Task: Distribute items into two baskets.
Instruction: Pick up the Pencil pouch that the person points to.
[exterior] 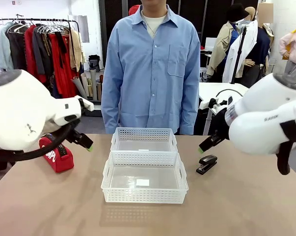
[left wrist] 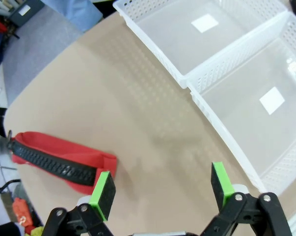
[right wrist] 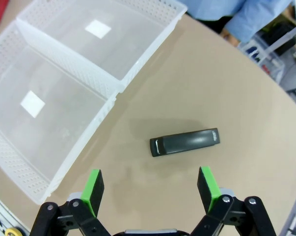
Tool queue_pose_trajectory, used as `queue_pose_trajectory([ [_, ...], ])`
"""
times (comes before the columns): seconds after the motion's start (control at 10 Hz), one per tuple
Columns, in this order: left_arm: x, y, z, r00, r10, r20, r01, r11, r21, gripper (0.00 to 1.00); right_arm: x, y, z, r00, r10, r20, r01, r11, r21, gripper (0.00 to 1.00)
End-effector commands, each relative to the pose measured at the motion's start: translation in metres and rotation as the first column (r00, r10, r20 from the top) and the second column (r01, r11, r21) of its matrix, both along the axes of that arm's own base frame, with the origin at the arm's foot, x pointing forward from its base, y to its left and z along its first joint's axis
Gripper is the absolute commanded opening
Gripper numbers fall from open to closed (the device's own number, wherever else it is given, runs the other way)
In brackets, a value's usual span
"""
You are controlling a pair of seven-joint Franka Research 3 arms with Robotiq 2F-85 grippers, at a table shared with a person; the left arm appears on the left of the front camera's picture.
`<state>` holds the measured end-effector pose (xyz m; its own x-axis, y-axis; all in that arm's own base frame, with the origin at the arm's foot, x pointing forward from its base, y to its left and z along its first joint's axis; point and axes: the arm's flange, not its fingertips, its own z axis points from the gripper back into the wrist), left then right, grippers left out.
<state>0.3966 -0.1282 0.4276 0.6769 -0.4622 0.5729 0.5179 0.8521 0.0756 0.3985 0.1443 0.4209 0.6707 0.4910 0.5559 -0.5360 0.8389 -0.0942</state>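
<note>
Two white lattice baskets stand end to end mid-table, the far one [exterior: 144,133] near the person and the bigger near one [exterior: 144,196]; both hold nothing. The red pouch [exterior: 57,156] lies at the table's left, the small black stapler [exterior: 206,163] right of the baskets. My left gripper [exterior: 86,142] hovers open just right of the pouch; the left wrist view has the pouch [left wrist: 59,160] beside its left pad, with the open gripper [left wrist: 162,189] over bare table. My right gripper [exterior: 204,146] is open above the stapler [right wrist: 184,142], which lies just ahead of its open fingers [right wrist: 150,189].
A person in a blue shirt [exterior: 152,69] stands at the far edge behind the baskets, one hand partly in sight. The basket walls [left wrist: 221,128] lie right of the left gripper, and a basket wall [right wrist: 84,142] lies left of the right gripper. Bare tabletop [exterior: 246,206] fronts the baskets.
</note>
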Motion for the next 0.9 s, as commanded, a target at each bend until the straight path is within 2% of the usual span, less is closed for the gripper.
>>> queue_pose_trajectory([
  [0.0, -0.006, 0.035, 0.034, 0.999, -0.020, -0.029, 0.018, 0.998, -0.059, 1.00, 0.010, -0.023, 0.022, 0.998, 0.046, -0.039, -0.044, 0.998, 0.052, 1.00],
  [0.3, -0.002, 0.085, 0.082, 0.998, -0.034, -0.057, 0.027, 0.993, -0.116, 1.00, 0.027, -0.060, 0.055, 0.998, 0.047, -0.042, -0.042, 0.993, 0.108, 1.00],
  [0.6, 0.001, 0.130, 0.111, 0.993, -0.085, -0.076, 0.072, 0.983, -0.166, 1.00, 0.038, -0.107, 0.080, 0.999, 0.019, -0.049, -0.010, 0.985, 0.171, 1.00],
  [0.8, -0.007, 0.164, 0.125, 0.989, -0.135, -0.066, 0.120, 0.975, -0.188, 1.00, 0.042, -0.147, 0.092, 0.995, 0.021, -0.099, 0.007, 0.964, 0.265, 1.00],
])
